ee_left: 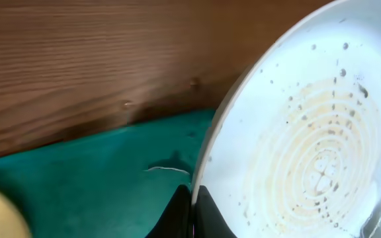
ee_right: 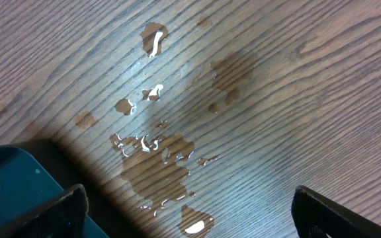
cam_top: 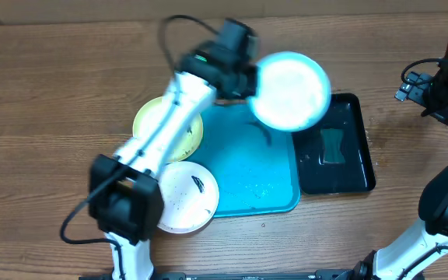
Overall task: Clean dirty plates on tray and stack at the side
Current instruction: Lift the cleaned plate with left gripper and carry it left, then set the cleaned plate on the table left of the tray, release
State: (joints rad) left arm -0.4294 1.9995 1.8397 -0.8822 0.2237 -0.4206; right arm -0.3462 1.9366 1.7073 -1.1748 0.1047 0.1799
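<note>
Pale blue-white plate, overhead: raised and clamped at its rim by left gripper, hanging over where the turquoise tray meets the black tray. The yellow-green plate sits at the turquoise tray's left edge and the white plate on its lower-left corner. Left wrist: fingers pinch the speckled plate's rim, tray below; right wrist: right gripper spread wide, holding nothing, over a water puddle on the table.
</note>
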